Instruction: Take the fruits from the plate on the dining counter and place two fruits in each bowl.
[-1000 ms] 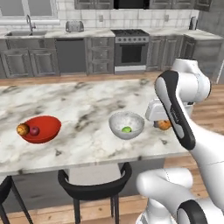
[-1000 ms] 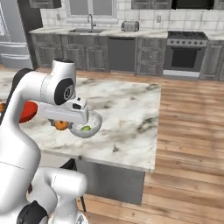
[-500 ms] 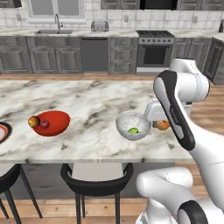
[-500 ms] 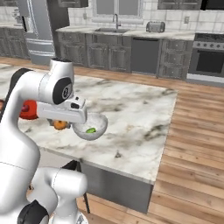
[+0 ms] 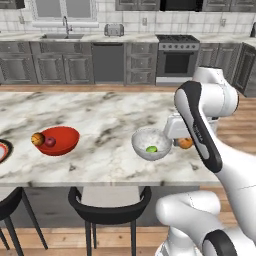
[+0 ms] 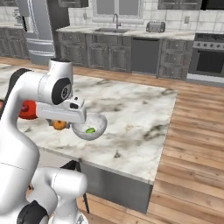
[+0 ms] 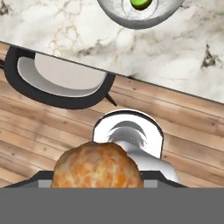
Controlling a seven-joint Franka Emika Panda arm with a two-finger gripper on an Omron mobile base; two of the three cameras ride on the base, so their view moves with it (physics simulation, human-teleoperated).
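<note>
My gripper (image 5: 185, 143) is shut on an orange fruit (image 5: 186, 143) just right of the see-through glass bowl (image 5: 151, 144), near the dining counter's (image 5: 100, 115) front edge. A green fruit (image 5: 151, 149) lies in that bowl. In the hand view the orange fruit (image 7: 96, 168) sits between my fingertips, with the glass bowl (image 7: 140, 15) and the green fruit (image 7: 141, 3) at the top. The red bowl (image 5: 62, 141) holds a dark red fruit (image 5: 50, 142), and a smaller orange fruit (image 5: 37, 139) sits at its left rim. A sliver of the plate (image 5: 2, 150) shows at the left edge.
A black stool (image 5: 110, 207) stands under the counter's front edge, also seen below my hand (image 7: 61, 83). Wooden floor lies to the right of the counter (image 6: 192, 144). Dark grey cabinets, a sink and an oven (image 5: 175, 62) line the back wall.
The whole scene has shifted in both base views, so the base has driven. The plate's edge has come into view at left. My gripper holds the orange fruit as before.
</note>
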